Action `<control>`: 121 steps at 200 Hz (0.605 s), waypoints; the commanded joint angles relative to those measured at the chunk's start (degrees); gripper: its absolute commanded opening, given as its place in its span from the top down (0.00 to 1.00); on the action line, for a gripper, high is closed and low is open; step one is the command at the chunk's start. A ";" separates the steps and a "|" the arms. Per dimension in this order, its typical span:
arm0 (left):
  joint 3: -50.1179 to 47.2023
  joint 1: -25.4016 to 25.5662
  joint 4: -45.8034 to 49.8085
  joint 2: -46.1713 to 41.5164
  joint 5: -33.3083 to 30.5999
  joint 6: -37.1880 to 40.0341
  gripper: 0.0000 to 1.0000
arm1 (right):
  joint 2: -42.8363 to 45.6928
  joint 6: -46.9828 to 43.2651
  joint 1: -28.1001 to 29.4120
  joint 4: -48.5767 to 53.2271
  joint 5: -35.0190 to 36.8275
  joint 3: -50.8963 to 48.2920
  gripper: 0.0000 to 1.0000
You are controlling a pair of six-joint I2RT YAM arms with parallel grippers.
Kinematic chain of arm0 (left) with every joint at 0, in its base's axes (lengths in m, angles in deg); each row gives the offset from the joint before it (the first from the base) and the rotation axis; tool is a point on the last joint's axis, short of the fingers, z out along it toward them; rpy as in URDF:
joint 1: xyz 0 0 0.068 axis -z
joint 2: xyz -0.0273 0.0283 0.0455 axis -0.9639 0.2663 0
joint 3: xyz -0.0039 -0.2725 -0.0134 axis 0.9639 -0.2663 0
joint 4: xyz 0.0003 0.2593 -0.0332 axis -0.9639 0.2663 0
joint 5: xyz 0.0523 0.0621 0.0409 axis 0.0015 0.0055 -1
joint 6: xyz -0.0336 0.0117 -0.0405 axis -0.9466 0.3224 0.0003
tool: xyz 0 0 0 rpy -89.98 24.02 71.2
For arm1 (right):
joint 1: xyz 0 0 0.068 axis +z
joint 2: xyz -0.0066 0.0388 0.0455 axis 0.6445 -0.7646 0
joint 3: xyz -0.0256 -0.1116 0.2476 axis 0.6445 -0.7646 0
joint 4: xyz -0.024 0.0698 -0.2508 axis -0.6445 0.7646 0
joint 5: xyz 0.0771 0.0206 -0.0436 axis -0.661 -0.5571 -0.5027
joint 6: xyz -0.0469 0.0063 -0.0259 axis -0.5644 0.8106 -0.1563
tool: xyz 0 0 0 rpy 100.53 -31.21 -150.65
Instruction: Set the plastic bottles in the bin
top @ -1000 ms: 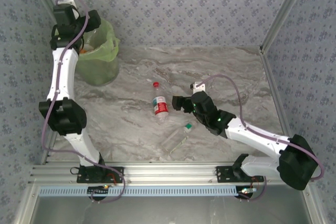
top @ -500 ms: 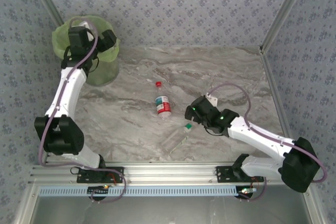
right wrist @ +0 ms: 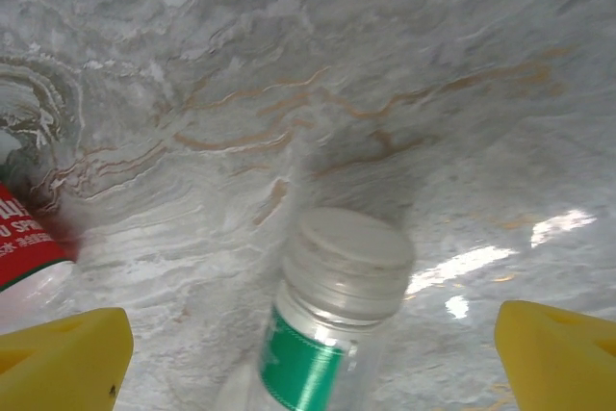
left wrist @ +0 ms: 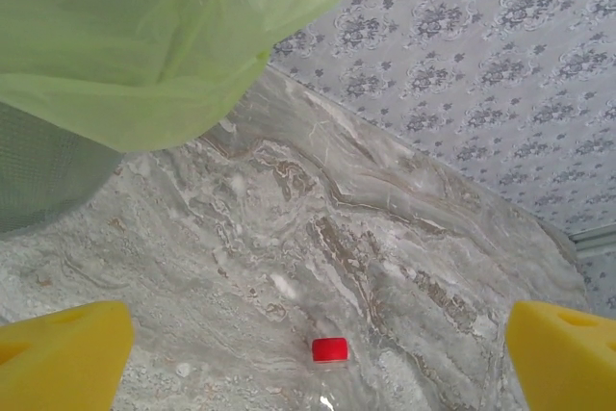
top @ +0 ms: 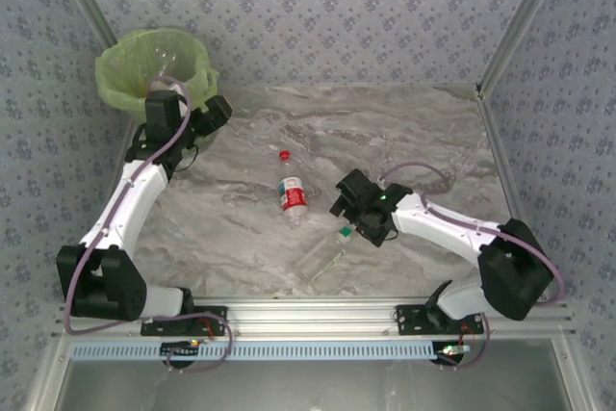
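Marble table (top: 414,132) bears two plastic bottles, a red-labelled bottle (top: 292,194) and a green-banded bottle (top: 322,255), plus one bin (top: 115,89); left gripper (left wrist: 313,358) and right gripper (right wrist: 308,358) both gape wide.

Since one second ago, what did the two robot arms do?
The left gripper pulled back from above the round light-green bin. The right gripper swung from the red-labelled clear plastic bottle to the clear green-banded plastic bottle. Both grippers are open and empty. Both bottles lie about where they were.
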 commanded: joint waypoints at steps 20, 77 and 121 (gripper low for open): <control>1.67 0.85 -0.57 -3.18 3.57 1.48 0.01 | -5.52 7.51 0.69 -3.79 -2.94 0.90 0.03; 0.70 5.19 0.45 -4.06 3.73 0.62 0.01 | -5.81 20.58 3.22 -9.06 3.13 -4.22 0.13; 0.60 7.55 2.74 -4.00 3.44 1.27 0.01 | -5.90 24.54 3.73 -10.88 6.58 -6.71 0.28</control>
